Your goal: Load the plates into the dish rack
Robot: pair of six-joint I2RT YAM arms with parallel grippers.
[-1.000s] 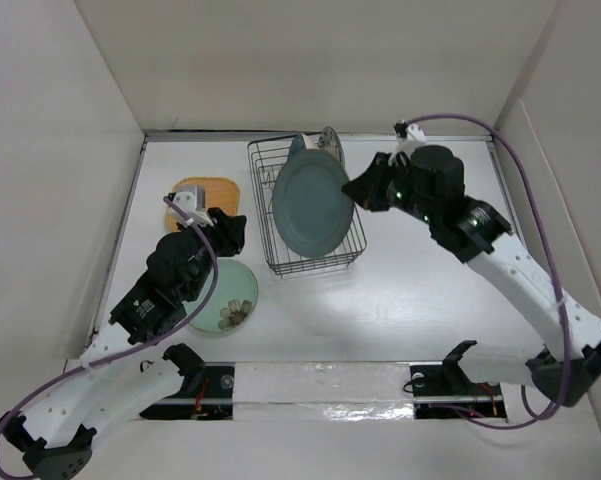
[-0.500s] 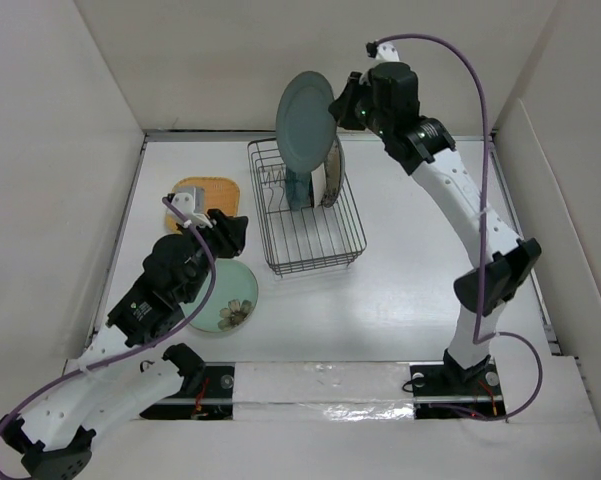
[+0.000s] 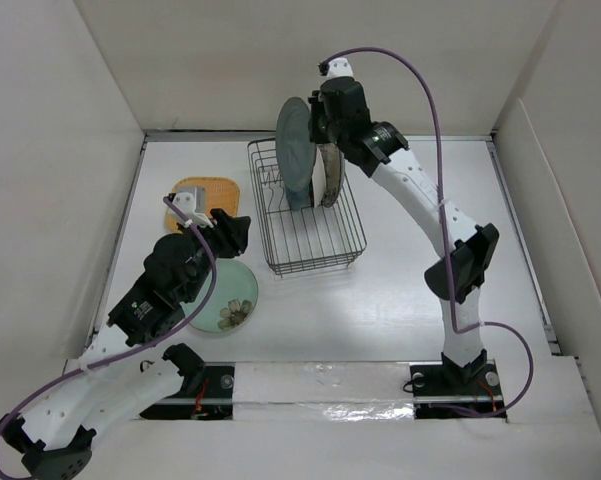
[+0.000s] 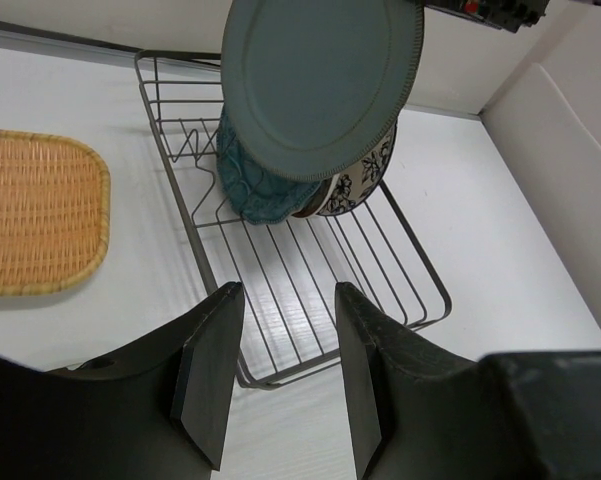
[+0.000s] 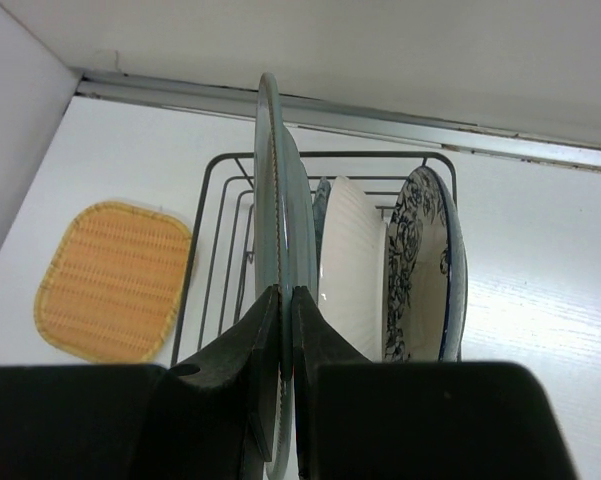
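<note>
Right gripper (image 5: 286,297) clamped on upright grey-green plate (image 5: 280,200), whether it touches the dish rack (image 3: 312,238) unclear, left gripper (image 4: 287,300) apart, empty

Metal-wire dish rack (image 4: 290,290), woven-textured matt orange plate (image 4: 30,210)

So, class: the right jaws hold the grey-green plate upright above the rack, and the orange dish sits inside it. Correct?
No: the orange dish lies on the table left of the rack, as the top view shows; the rest stands.
</note>
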